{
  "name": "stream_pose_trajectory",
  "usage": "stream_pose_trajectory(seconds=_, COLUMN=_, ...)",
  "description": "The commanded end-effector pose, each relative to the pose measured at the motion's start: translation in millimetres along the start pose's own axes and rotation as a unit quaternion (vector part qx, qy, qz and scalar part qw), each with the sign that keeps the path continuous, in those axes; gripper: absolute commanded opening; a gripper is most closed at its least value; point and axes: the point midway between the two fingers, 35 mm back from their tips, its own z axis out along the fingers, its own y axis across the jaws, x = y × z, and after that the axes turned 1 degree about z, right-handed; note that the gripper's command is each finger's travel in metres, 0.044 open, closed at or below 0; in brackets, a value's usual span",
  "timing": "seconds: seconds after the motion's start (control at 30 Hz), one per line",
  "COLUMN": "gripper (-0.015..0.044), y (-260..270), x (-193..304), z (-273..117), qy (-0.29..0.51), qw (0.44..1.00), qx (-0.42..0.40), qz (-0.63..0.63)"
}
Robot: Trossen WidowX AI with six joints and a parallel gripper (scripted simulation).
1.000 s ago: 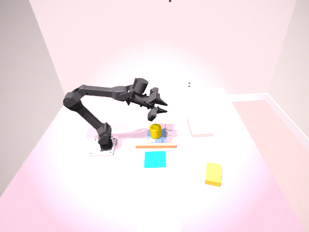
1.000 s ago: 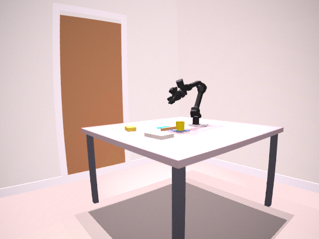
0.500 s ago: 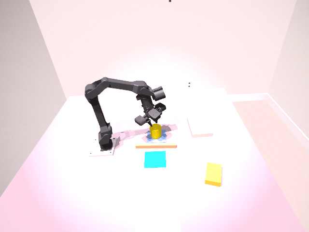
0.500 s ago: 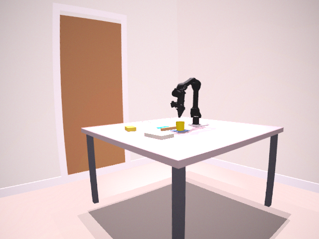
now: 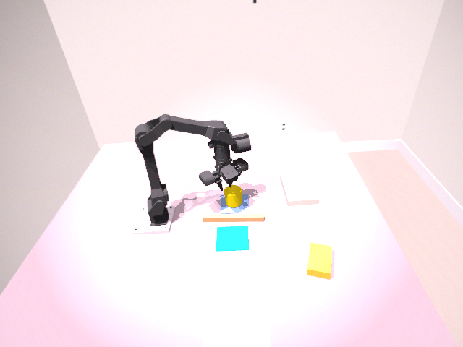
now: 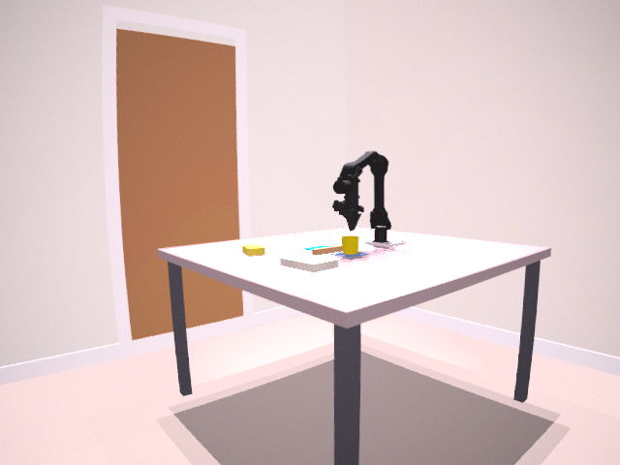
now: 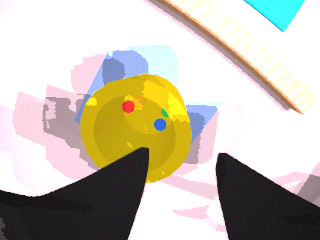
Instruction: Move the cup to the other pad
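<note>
The yellow cup stands upright on the blue pad. In the wrist view a red marble, a blue marble and green and orange ones show inside it. The other pad, cyan, lies bare beyond the bar. My gripper points down just above the cup's rim, off to one side. Its fingers are partly open with nothing between them. In the wrist view the left fingertip overlaps the cup and the right one is outside it.
A low wooden bar lies between the two pads. A white slab lies to the right of the cup in the top view. A yellow block lies at the front right there.
</note>
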Motion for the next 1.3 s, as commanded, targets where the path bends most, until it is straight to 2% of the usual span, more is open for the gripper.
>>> stream_pose_trajectory(seconds=0.0, gripper=0.0167, y=0.6, x=0.4, z=7.2, qy=0.003, qw=1.0, qx=0.002, qz=0.003)
stream_pose_trajectory(seconds=1.0, gripper=0.0167, y=-0.4, x=0.6, z=56.3, qy=0.003, qw=1.0, qx=0.002, qz=0.003)
stream_pose_trajectory(seconds=1.27, gripper=0.0167, y=-0.6, x=0.7, z=58.7, qy=0.003, qw=1.0, qx=0.002, qz=0.003)
